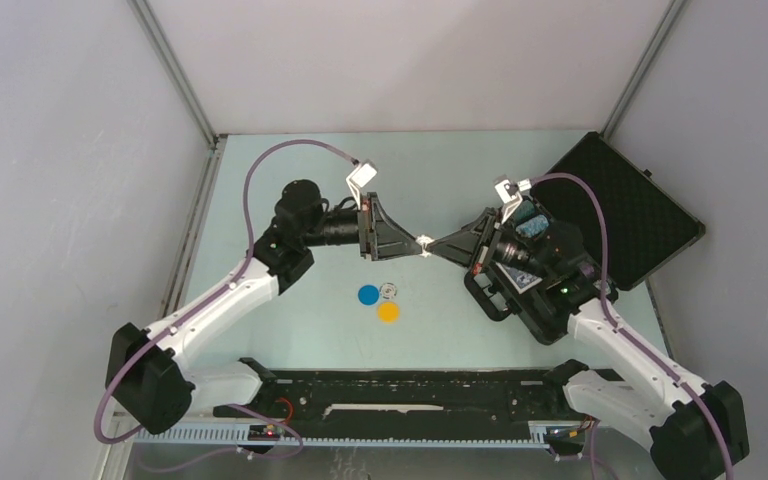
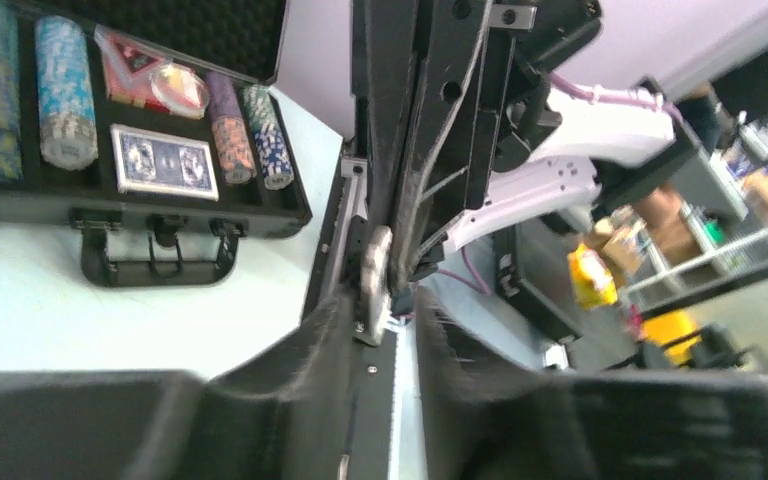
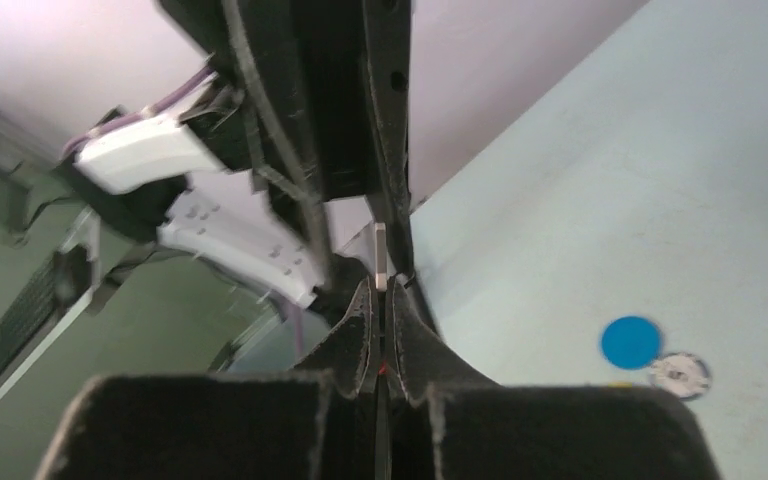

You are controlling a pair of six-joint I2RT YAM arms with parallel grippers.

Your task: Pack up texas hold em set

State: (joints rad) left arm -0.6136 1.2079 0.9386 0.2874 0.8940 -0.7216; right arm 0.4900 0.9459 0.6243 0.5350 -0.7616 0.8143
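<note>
Tabletop (image 1: 290, 180) of smooth, matte pale green carries everything. At its right side lies the black hard case (image 1: 625, 205), a rigid rectangle swung open, its lid raised at a tilt and lined with dimpled foam. The base is partly hidden under the right arm. The left wrist view shows the base's foam slots holding rows of poker chips (image 2: 65, 90), ridged cylinders in blue, purple and mixed colours. A blue-backed card deck (image 2: 163, 160) lies flat in front of them, and a red triangular marker (image 2: 130, 70) sits behind in a glossy clear wrapper. A black loop handle (image 2: 155, 262) hangs off the case's near wall.

Above the middle of the table the left gripper (image 1: 415, 243) and right gripper (image 1: 438, 245) meet tip to tip, both black and wedge-shaped. Between them stands a white disc (image 3: 380, 262), thin and edge-on. The right jaws are all but closed, pinching its lower edge. The left jaws stand narrowly parted around it, and I cannot tell whether they grip it.

Near the front of the table, well apart from the case, lie three small flat discs. The blue disc (image 1: 368, 294) and clear disc (image 1: 389, 290) lie just beside each other, with the yellow disc (image 1: 388, 311) below them.
</note>
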